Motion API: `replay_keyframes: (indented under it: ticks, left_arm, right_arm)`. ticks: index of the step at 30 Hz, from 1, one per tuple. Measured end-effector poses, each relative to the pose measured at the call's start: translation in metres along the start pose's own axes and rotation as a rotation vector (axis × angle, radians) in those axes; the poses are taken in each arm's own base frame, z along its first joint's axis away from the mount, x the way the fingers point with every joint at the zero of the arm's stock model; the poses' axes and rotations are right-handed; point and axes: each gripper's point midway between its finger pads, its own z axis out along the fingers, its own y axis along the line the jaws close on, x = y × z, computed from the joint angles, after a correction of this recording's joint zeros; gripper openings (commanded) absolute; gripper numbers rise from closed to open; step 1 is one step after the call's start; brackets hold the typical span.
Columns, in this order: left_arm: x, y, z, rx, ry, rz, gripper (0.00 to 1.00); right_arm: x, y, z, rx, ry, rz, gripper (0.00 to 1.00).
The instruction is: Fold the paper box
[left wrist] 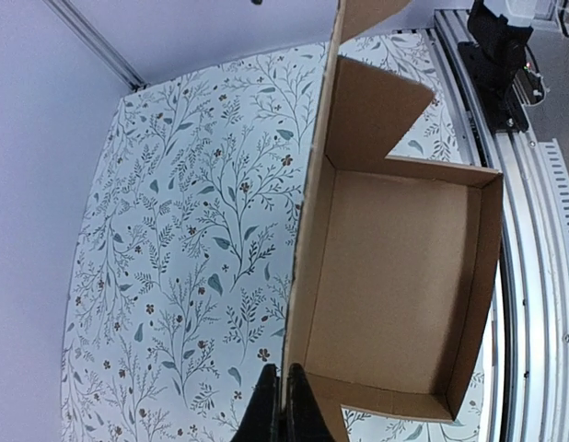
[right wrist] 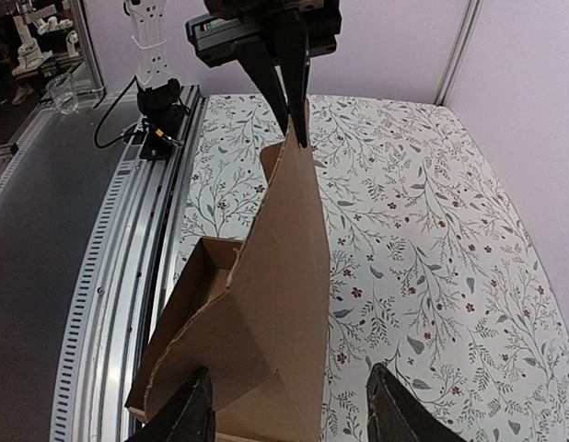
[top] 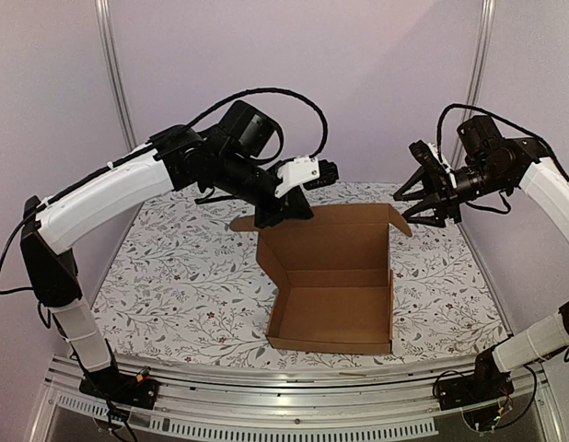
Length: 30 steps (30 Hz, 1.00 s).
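My left tool (left wrist: 283, 405) shows only its fingertips at the bottom edge of its own view, and the box (left wrist: 395, 276) lid runs off the top there. My right tool (right wrist: 289, 410) is cropped below too.

Robotics lab test cell

Plain pale lilac panel walls (top: 377, 83) on bare aluminium corner posts (top: 117, 83) close in behind the left gripper (top: 283, 215) and the right gripper (top: 409, 204). Beneath both grippers lies a white floral-print table cover (top: 174, 276). Nearer than them, a slotted aluminium rail (top: 294, 391) carries the bolted-down black arm bases (top: 128, 391). In the right wrist view, loose black cable (right wrist: 108, 124) and a clutter of bench equipment (right wrist: 36, 46) sit far ahead and left of that gripper.
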Motion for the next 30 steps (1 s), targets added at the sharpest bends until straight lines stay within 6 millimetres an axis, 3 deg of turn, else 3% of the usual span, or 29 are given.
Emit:
replay_keyframes:
  ticks: [8,19,30]
  left_arm:
    - [-0.002,-0.003,0.000,0.015,-0.009,-0.006,0.00]
    - [0.000,-0.005,0.000,0.024,0.001,-0.024,0.00]
    - [0.000,-0.005,0.000,0.024,-0.001,-0.029,0.00]
  right_arm:
    - [-0.004,0.003,0.007,-0.038,-0.034,0.015,0.54]
    - [-0.008,-0.001,0.025,-0.059,-0.090,0.110,0.32]
    - [-0.015,0.001,0.040,-0.106,-0.111,0.132,0.26]
